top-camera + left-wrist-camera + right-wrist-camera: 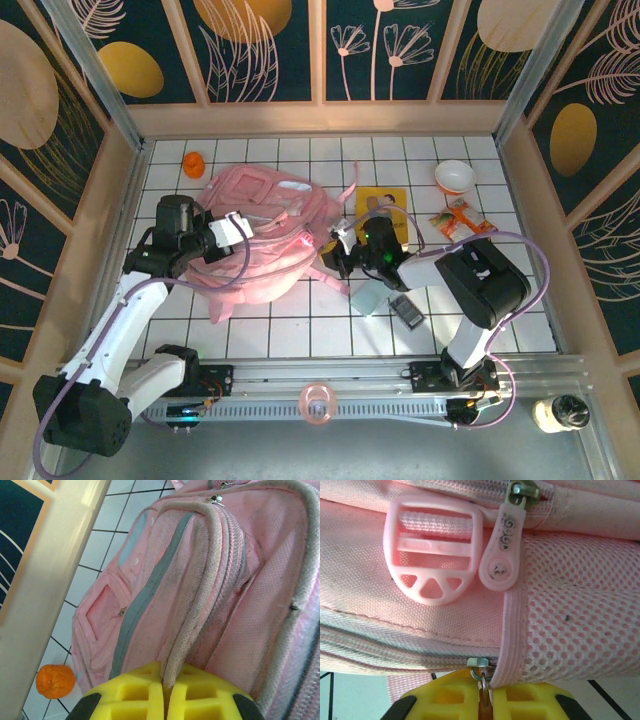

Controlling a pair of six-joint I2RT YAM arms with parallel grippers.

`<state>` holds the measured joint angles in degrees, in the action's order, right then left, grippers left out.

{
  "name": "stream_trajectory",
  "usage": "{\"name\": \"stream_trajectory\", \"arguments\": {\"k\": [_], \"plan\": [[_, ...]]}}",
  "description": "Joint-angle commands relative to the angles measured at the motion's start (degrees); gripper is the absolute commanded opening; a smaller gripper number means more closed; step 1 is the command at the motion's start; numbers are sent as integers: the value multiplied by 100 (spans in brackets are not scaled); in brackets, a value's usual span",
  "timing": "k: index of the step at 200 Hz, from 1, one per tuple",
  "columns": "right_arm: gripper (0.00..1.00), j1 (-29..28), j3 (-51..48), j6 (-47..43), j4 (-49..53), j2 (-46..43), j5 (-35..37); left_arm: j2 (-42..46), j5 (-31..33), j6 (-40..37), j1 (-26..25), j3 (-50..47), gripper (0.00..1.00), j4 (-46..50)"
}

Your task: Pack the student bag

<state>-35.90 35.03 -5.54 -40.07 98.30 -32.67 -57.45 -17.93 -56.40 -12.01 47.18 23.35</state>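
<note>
Bench: white tiles, boxed in by wooden walls on three sides, with my arm bases along the near rail
Student bag: lies slumped on the left half of the bench, between my two arms
Bag axis: runs roughly left to right, sagging toward the near left; a paler pocket patch faces the far side; I cannot tell from above which end is the top
Left fingers: closed on the bag's grey piped front-pocket edge, which is pinched between my yellow pads
Right fingers: closed on a zip pull at the bag's right edge, under a pink buckle and beside the mesh pocket
Yellow booklet: just right of the bag, partly under my right arm
Pale box: near side of my right wrist, close to the bag's corner
White bowl: far right, well apart from the bag
Snack packet: just near of the bowl
Dark small item: just beside the pale box
Orange thing: far-left corner, near the bag's far end
Pink ring: on the near rail, between the arm bases
In the way: booklet and box crowd my right wrist
Edges: the left wall stands close along the bag
Open room: bare tiles near of the bag and along the far row
</note>
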Motion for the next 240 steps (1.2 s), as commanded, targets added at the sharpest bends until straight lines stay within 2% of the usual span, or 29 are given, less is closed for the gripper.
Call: {"name": "stream_trajectory", "arguments": {"k": [1, 44, 87, 115, 197, 240], "plan": [[13, -145, 136, -124, 116, -201, -573, 133, -47, 285, 40, 11, 0, -656], [17, -83, 204, 41, -7, -169, -786, 188, -223, 323, 37, 37, 0, -754], [7, 21, 96, 299, -238, -258, -938, 249, -73, 372, 34, 5, 0, -770], [5, -47, 97, 452, -177, -428, -950, 317, 85, 856, 33, -167, 0, -1192], [4, -970, 518, 554, 1037, -1006, -417, 529, 331, 2019, -188, -853, 0, -2042], [4, -1613, 861, 1002, 1406, -1162, -85, 552, 493, 2511, -206, -1109, 0, -2464]]}}
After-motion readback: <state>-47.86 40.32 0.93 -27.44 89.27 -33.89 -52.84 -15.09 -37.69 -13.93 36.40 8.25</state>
